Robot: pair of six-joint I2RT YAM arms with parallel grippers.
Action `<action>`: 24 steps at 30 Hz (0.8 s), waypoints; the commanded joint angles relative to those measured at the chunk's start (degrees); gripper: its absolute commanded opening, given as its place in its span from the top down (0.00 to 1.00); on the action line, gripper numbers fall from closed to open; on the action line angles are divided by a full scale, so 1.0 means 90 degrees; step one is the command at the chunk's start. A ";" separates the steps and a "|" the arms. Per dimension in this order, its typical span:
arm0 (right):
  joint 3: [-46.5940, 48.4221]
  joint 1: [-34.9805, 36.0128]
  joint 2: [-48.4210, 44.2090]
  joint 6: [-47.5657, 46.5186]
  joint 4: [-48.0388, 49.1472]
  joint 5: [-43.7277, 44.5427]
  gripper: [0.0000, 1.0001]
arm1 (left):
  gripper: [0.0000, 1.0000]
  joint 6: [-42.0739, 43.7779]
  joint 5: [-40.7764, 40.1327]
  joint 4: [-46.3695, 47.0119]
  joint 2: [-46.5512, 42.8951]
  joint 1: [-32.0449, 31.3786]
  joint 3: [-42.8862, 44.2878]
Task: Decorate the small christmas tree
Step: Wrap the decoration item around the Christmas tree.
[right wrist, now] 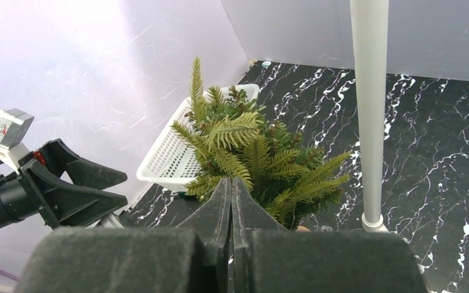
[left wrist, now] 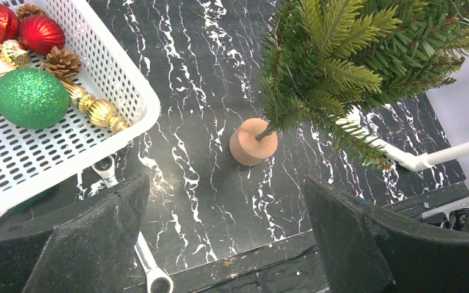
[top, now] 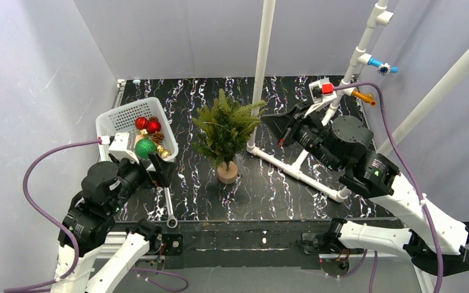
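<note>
Left tool (left wrist: 226, 180) hangs with its jaws spread wide and nothing between them, above the dark marbled desk (left wrist: 183, 73). Ahead of it and to its left sits a white basket (left wrist: 140, 116) holding the ornaments: a green glitter ball (left wrist: 30, 97), two red balls (left wrist: 39, 33), a gold bauble string (left wrist: 94, 110) and a pine cone (left wrist: 61, 61). The small christmas tree (top: 226, 125) stands upright ahead and to the right of this tool, its long axis vertical and its round wooden base (left wrist: 253, 141) flat on the desk, apart from the basket.

The left arm is clearly the nearer one to the basket, so picking an ornament looks like its job. The gold bauble string lies closest to the near basket wall. A wrench (left wrist: 149, 268) lies on the desk just below the tool, its far end reaching under the basket rim, and could be bumped on a low approach.

Right tool (right wrist: 231, 189) is pressed shut and holds nothing. It points at the tree from the far side. A white upright pipe (right wrist: 369, 110) stands close to its right, which narrows its room that way. A strip of bare desk runs between basket and tree base.
</note>
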 commanded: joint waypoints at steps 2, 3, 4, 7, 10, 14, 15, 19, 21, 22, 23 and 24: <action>0.0077 -0.0192 -0.0015 -0.0141 0.0296 -0.0048 0.99 | 0.01 0.0005 0.0038 0.0198 0.0093 -0.0015 0.0128; 0.0037 -0.0220 0.0003 -0.0140 0.0320 -0.0088 0.99 | 0.01 0.0013 0.0036 0.0192 0.0081 -0.0015 0.0130; 0.0005 -0.0264 0.0027 -0.0141 0.0341 -0.0111 0.99 | 0.01 0.0015 0.0039 0.0180 0.0073 -0.0015 0.0126; -0.0078 -0.0350 0.0071 -0.0134 0.0425 -0.0068 0.99 | 0.01 0.0016 0.0030 0.0153 0.0040 -0.0015 0.0130; -0.0185 -0.0474 0.0115 -0.0078 0.0547 -0.0050 0.99 | 0.01 0.0016 0.0026 0.0158 0.0040 -0.0015 0.0128; -0.0313 -0.0626 0.0207 0.0087 0.0619 -0.0136 0.99 | 0.00 0.0020 0.0020 0.0144 0.0044 -0.0015 0.0146; -0.0365 -0.0654 0.0223 0.0128 0.0647 -0.0156 0.99 | 0.00 0.0020 0.0017 0.0140 0.0032 -0.0015 0.0156; -0.0494 -0.0786 0.0302 0.0238 0.0754 -0.0262 0.99 | 0.01 0.0025 0.0008 0.0115 0.0023 -0.0015 0.0157; -0.0525 -0.0858 0.0351 0.0290 0.0791 -0.0329 0.99 | 0.01 0.0025 0.0012 0.0102 0.0010 -0.0015 0.0157; -0.0538 -0.0887 0.0364 0.0329 0.0801 -0.0339 0.99 | 0.01 0.0025 0.0014 0.0100 0.0003 -0.0015 0.0156; -0.0554 -0.0912 0.0381 0.0351 0.0819 -0.0375 0.99 | 0.01 0.0025 0.0002 0.0095 -0.0005 -0.0015 0.0156; -0.0576 -0.0928 0.0382 0.0380 0.0843 -0.0398 0.99 | 0.00 0.0025 -0.0004 0.0096 -0.0012 -0.0015 0.0161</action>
